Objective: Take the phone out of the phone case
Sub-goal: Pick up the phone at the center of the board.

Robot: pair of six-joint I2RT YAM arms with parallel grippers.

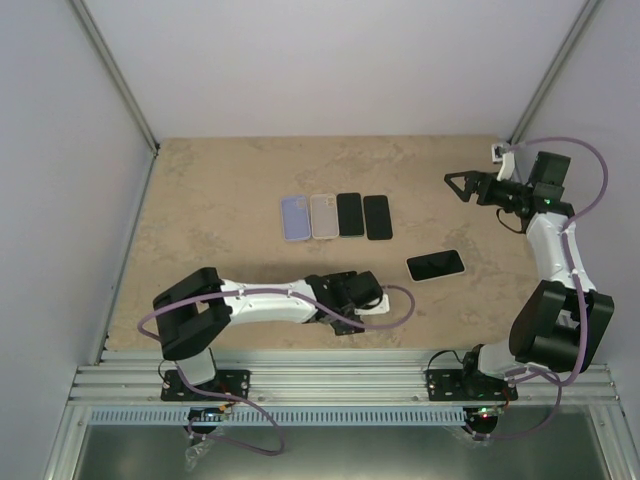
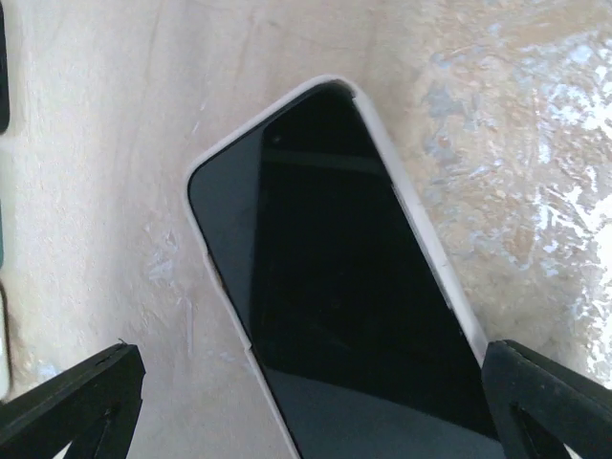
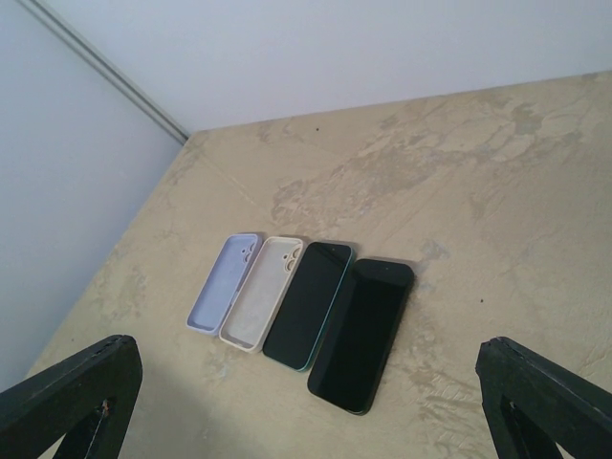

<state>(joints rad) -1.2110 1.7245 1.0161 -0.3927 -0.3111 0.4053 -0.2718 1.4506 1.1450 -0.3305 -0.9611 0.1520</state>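
Observation:
A phone with a black screen in a white case lies flat on the table right of centre. Another phone fills the left wrist view. My left gripper is low near the front edge, just over this other phone. It is open and empty, with its fingers wide on either side of this other phone's near end. My right gripper is raised at the back right, open and empty, facing the row of cases and phones.
A row lies at mid-table: an empty lilac case, an empty white case, a phone in a teal case and a black phone. Walls stand left, back and right.

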